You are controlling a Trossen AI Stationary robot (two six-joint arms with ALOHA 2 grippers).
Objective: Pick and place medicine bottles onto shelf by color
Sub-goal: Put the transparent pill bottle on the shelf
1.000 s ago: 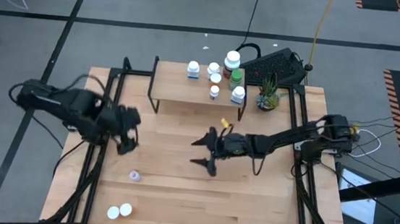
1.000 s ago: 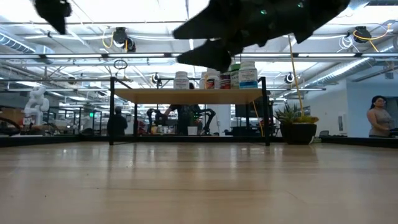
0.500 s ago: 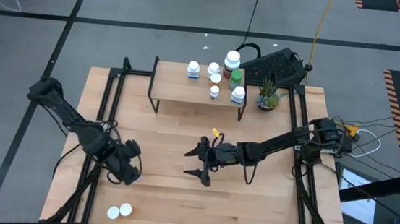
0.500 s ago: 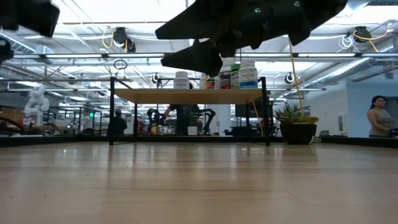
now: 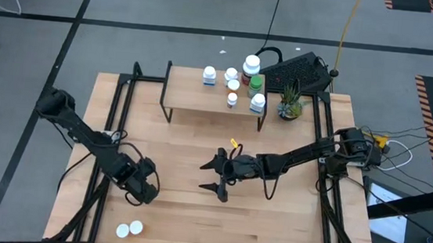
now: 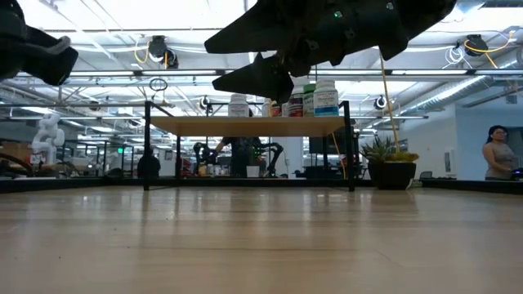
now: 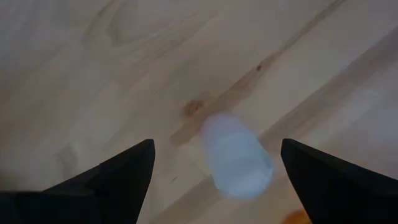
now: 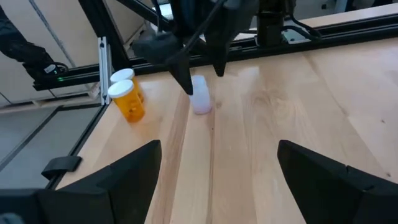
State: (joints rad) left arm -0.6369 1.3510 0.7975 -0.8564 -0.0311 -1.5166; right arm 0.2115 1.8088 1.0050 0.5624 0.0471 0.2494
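A small pale bluish bottle (image 7: 236,155) stands upright on the table; it also shows in the right wrist view (image 8: 200,101). My left gripper (image 5: 145,190) is open just above it, pointing down, one finger on either side, touching nothing. My right gripper (image 5: 215,176) is open and empty above the table's middle. The shelf (image 5: 195,96) stands at the far edge with several bottles (image 5: 240,80) on its right half. Two orange white-capped bottles (image 5: 129,228) stand near the near left corner. In the high view my left gripper hides the bluish bottle.
A small potted plant (image 5: 289,104) stands right of the shelf. Black frame rails (image 5: 114,120) run along the table's left and right sides. Bare tabletop (image 5: 271,221) lies near and right of my right gripper. A person (image 6: 497,155) stands far off in the room.
My left gripper has gone from the table's left side toward the near edge, and down over the bluish bottle, staying open. My right gripper has shifted slightly toward the near edge, then kept still. No bottle has moved.
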